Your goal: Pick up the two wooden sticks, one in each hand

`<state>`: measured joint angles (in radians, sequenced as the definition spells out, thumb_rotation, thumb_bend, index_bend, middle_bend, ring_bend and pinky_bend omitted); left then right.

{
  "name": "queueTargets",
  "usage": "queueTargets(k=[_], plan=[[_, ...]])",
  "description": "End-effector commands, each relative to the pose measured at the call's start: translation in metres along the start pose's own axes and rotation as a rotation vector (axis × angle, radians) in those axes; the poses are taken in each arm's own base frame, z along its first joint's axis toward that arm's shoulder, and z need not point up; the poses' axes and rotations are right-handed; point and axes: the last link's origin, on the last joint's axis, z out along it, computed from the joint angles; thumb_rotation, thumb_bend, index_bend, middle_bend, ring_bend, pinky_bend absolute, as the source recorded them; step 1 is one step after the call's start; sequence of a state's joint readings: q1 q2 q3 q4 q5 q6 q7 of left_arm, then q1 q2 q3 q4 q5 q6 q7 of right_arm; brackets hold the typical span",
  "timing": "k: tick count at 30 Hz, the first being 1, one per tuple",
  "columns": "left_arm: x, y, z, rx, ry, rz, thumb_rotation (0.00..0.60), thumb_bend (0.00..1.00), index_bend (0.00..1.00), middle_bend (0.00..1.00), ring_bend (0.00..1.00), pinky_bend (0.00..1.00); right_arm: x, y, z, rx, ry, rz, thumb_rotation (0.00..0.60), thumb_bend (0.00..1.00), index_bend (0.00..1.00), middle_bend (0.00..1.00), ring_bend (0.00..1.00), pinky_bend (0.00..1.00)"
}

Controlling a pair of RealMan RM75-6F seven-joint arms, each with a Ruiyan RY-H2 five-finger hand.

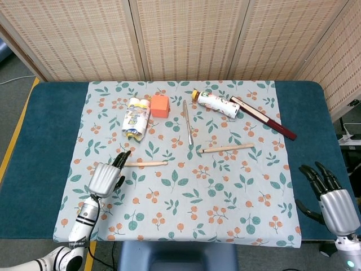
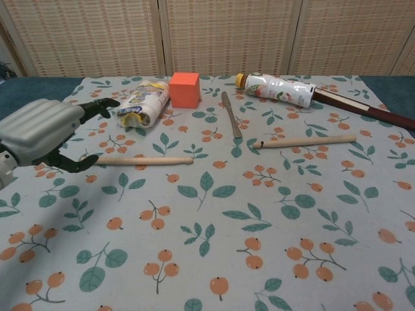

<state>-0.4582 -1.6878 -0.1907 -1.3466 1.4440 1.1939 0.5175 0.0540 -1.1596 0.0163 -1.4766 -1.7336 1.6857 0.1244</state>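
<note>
I look down on a blue table [image 1: 39,130] covered by a leaf-and-berry patterned cloth [image 1: 186,192].

My left hand [image 1: 106,176] sits in the lower left of the head view, over the cloth, with its dark fingers [image 1: 120,160] apart and holding nothing. In the chest view the same hand [image 2: 40,133] fills the left edge, thumb and fingers spread around open space.

The left wooden stick [image 1: 145,163] lies flat just left of centre, running left to right. Its left end is hidden behind my left fingertips; I cannot tell whether they touch it. In the chest view this stick [image 2: 146,161] reaches out to the right from beside my thumb.

The right wooden stick [image 1: 225,148] lies flat right of centre, slightly tilted, well apart from both hands.

My right hand [image 1: 333,199] is at the lower right corner of the head view, off the cloth near the table edge, fingers spread and holding nothing.

Across the upper part of the cloth lie a crumpled packet [image 1: 135,118], an orange cube [image 1: 159,105], a knife [image 1: 187,122], a printed bottle [image 1: 214,103] and a dark red flat stick [image 1: 263,117].
</note>
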Motion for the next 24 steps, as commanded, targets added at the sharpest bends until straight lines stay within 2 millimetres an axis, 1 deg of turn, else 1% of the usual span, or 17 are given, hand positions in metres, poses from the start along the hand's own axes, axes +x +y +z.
queueTargets(k=[1, 5, 7, 12, 19, 24], plan=[[-0.006, 0.006, 0.015, -0.004, -0.019, 0.028, 0.600, 0.37, 0.05, 0.15, 0.93, 1.00, 0.000, 0.000, 0.000, -0.003, -0.006, 0.000, 0.600, 0.15, 0.12, 0.13, 0.00, 0.16], [-0.013, 0.010, 0.026, -0.001, -0.032, 0.043, 0.600, 0.37, 0.05, 0.16, 0.93, 1.00, -0.001, 0.000, 0.000, -0.004, -0.020, 0.001, 0.600, 0.15, 0.12, 0.13, 0.00, 0.16], [-0.016, 0.011, 0.029, 0.002, -0.031, 0.052, 0.600, 0.37, 0.06, 0.18, 0.94, 1.00, -0.001, 0.000, 0.000, -0.006, -0.025, 0.003, 0.600, 0.15, 0.13, 0.13, 0.00, 0.16], [-0.028, 0.007, 0.033, 0.018, -0.059, 0.059, 0.600, 0.37, 0.10, 0.24, 0.94, 1.00, 0.000, 0.000, 0.001, -0.009, -0.029, 0.005, 0.600, 0.15, 0.13, 0.13, 0.00, 0.16], [-0.044, 0.004, 0.037, 0.044, -0.093, 0.058, 0.600, 0.37, 0.14, 0.28, 0.94, 1.00, 0.000, 0.000, 0.001, -0.010, -0.036, 0.008, 0.600, 0.15, 0.13, 0.13, 0.00, 0.16], [-0.052, 0.004, 0.042, 0.055, -0.084, 0.069, 0.600, 0.37, 0.19, 0.33, 0.94, 1.00, 0.000, 0.000, 0.001, -0.009, -0.045, 0.009, 0.600, 0.15, 0.13, 0.13, 0.00, 0.16]])
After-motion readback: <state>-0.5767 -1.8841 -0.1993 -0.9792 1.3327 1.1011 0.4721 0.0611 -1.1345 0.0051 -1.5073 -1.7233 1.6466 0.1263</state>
